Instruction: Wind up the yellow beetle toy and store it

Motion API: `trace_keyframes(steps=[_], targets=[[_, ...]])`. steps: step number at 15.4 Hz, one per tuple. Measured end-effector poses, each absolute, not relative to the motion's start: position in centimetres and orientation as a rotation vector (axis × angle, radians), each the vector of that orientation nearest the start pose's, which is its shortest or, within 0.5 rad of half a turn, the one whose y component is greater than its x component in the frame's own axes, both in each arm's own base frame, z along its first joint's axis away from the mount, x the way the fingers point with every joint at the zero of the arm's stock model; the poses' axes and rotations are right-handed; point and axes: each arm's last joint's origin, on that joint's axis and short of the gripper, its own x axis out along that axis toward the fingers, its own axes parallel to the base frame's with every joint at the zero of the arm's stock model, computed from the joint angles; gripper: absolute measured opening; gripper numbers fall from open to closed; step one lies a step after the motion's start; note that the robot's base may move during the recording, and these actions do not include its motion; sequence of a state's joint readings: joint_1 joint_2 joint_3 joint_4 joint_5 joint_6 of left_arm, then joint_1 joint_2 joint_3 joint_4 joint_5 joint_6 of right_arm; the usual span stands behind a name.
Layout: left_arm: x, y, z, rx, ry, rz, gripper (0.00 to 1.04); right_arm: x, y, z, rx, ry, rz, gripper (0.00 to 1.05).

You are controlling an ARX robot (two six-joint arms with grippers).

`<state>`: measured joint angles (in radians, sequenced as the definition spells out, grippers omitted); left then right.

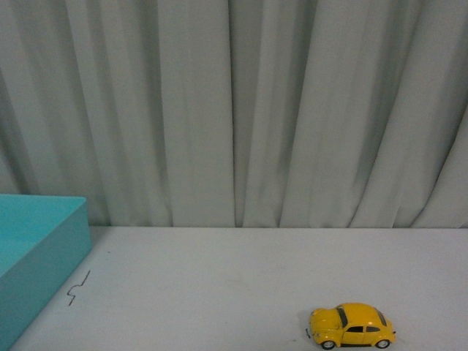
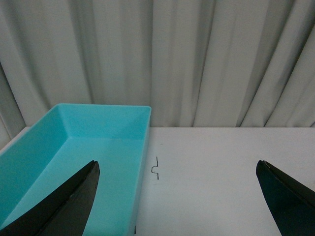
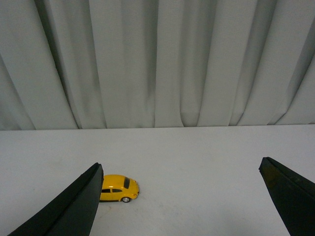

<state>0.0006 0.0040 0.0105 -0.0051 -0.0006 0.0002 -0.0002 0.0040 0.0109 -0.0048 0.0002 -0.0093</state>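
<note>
The yellow beetle toy (image 1: 352, 326) stands on its wheels on the white table near the front edge, right of centre. In the right wrist view the yellow beetle toy (image 3: 119, 188) is partly hidden behind one black finger (image 3: 78, 206). My right gripper (image 3: 179, 169) is open, well short of the car, with nothing between its fingers. My left gripper (image 2: 177, 167) is open too, hanging above the table beside the turquoise bin (image 2: 74, 152). Neither arm shows in the front view.
The turquoise bin (image 1: 36, 256) sits at the table's left edge and holds nothing I can see. A small bent black mark (image 1: 77, 287) lies on the white table (image 1: 241, 278) just right of it. Grey curtains (image 1: 234, 110) hang behind the table.
</note>
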Motion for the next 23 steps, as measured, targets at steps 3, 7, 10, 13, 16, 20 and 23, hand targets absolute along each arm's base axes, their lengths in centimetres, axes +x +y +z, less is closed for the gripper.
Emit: trace_keyframes(steps=[3,7,10,13,16,20,23], targets=[[9.7,0.0,16.6,0.0,-0.002,0.001,0.98,9.7,0.0,16.6,-0.009,-0.002,-0.001,0.98],[9.7,0.0,16.6,0.0,-0.002,0.001,0.98,9.7,0.0,16.6,-0.009,-0.002,0.0,0.98],[9.7,0.0,16.6,0.0,-0.002,0.001,0.98,9.7,0.0,16.6,-0.009,-0.002,0.0,0.98],[9.7,0.0,16.6,0.0,-0.002,0.001,0.98,9.7,0.0,16.6,-0.009,-0.002,0.0,0.98],[9.7,0.0,16.6,0.0,-0.002,0.001,0.98,9.7,0.0,16.6,-0.009,-0.002,0.0,0.98],[9.7,0.0,16.6,0.0,-0.003,0.001,0.98,10.7,-1.0,16.1,0.14,0.101,-0.081,0.98],[9.7,0.0,16.6,0.0,-0.003,0.001,0.98,13.4,-5.7,17.8,0.206,0.024,-0.183,0.98]])
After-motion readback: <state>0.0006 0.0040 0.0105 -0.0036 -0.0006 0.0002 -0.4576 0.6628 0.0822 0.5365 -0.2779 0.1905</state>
